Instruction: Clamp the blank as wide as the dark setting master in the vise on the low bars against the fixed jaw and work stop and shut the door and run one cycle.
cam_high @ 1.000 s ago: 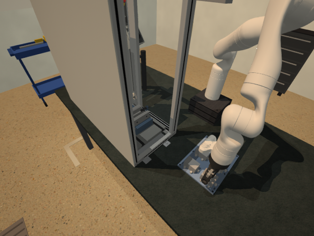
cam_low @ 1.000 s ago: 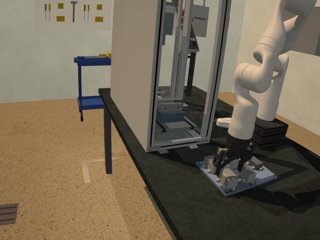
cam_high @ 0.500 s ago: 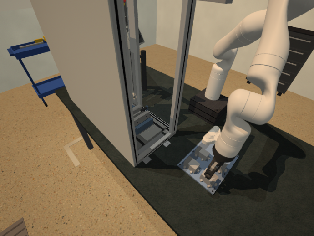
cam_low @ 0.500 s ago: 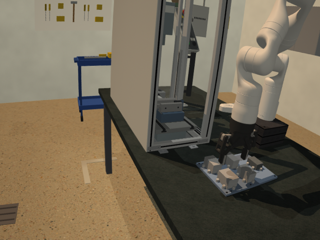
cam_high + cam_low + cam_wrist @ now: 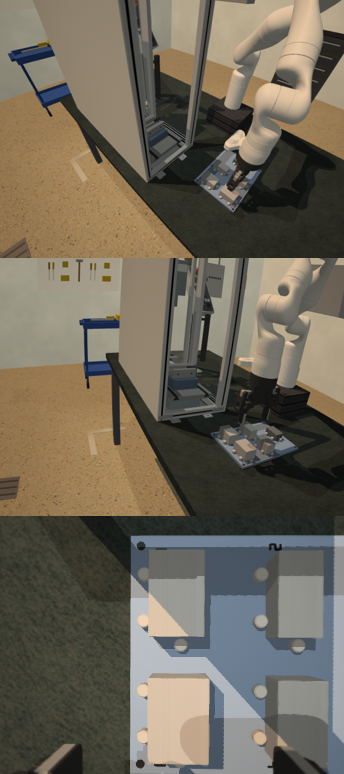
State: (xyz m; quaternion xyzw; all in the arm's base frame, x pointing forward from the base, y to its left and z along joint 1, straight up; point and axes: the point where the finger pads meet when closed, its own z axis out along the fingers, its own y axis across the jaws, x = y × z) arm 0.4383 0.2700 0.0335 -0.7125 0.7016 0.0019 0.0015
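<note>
A blue-grey plate lies on the table beside the guard and carries several metal blocks between pegs. A wide, sunlit blank stands at its near edge. A part-lit blank stands beside it. A darker block stands at the far corner. My gripper is open and empty. It points straight down and hangs above the sunlit blank, clear of it. The vise sits low inside the guard.
The guard's end facing the plate looks open. The control column's black post stands behind the guard. The arm's black base is behind the plate. A blue cart stands off the table's far side.
</note>
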